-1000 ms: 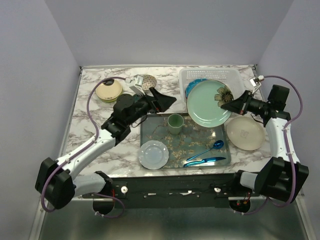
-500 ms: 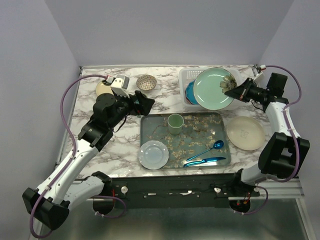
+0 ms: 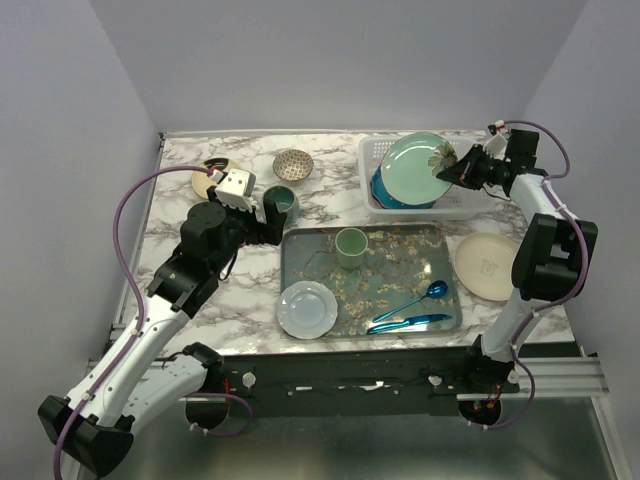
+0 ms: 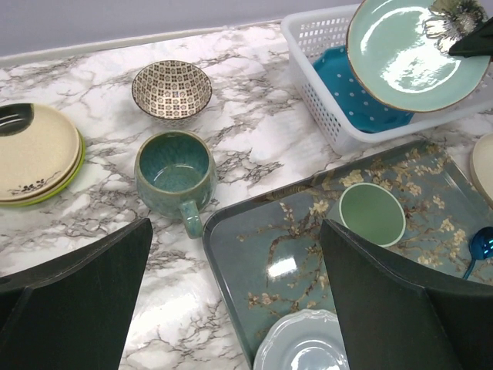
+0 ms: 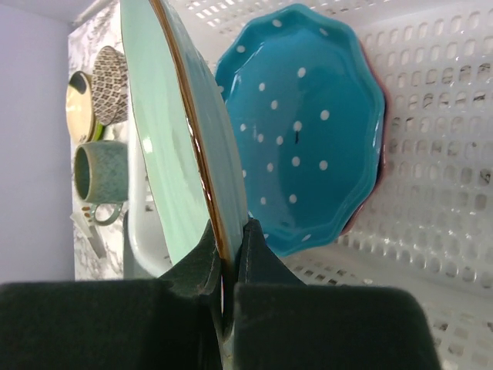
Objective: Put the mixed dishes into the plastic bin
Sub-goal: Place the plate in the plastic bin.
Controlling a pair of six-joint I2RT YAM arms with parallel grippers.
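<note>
Marble tabletop, left side: a dark teal mug stands upright beside the tray corner, the left gripper spread wide above it, nothing held. Further right, a mint-green plate is pinched by its rim in the clenched right gripper and tilted over the white bin, where a dotted teal plate lies. It should be laid flat onto that plate before release, clear of the bin wall.

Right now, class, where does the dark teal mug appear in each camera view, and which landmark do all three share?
Top external: dark teal mug left of centre, off the tray's far-left corner.
Left wrist: centre-left, handle toward the camera.
Right wrist: far left edge, beyond the mint plate.
Shared landmark: the white bin.
</note>
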